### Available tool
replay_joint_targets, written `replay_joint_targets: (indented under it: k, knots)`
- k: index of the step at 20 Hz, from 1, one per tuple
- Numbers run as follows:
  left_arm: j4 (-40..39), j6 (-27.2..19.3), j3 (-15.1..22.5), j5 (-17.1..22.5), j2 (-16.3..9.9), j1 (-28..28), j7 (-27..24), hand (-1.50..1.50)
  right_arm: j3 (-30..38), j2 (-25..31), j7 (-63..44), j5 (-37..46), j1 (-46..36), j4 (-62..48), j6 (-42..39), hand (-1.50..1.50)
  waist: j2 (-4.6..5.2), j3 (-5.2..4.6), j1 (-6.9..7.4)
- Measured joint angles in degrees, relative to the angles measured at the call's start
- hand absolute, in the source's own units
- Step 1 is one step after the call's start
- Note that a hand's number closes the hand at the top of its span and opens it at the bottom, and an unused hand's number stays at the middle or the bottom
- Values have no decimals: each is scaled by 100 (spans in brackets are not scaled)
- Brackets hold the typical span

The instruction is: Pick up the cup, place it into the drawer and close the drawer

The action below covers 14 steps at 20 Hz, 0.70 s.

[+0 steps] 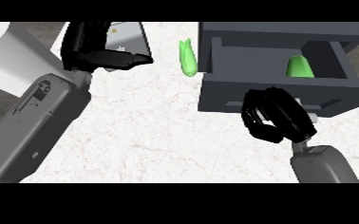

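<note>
Cup (300, 67) sits inside open drawer (280, 78) at two o'clock. Right hand (270, 116), curled and empty, at drawer front; closing remains. Left hand (105, 57) open, holding nothing.

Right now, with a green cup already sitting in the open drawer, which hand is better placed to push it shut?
Right. The right hand is at the drawer front, below the green cup inside. The left hand is far off at the upper left.
</note>
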State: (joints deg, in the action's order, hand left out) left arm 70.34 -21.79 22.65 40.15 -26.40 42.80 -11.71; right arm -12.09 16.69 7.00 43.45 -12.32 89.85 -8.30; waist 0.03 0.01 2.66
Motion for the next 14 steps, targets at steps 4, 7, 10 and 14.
replay_joint_targets:
  k: [4, 7, 10, 14]
  knots:
    - [383, 173, -154, 12, -241, -497, -17, -150, -127, -178, 311, 573, -586, -1281, 537, 150, 13, 2, -9]
    - [554, 426, -338, 58, -407, -922, -124, -150, 0, -314, 589, 731, -1077, -2302, 877, 150, 24, 3, -28]
    - [620, 643, -524, 72, -541, -1122, -151, -150, 174, -492, 904, 832, -1658, -3370, 1263, 150, 18, -7, -29]
    - [822, 858, -662, 62, -641, -1495, -261, -150, 524, -513, 1202, 776, -2536, -4617, 1332, 150, 33, -5, 11]
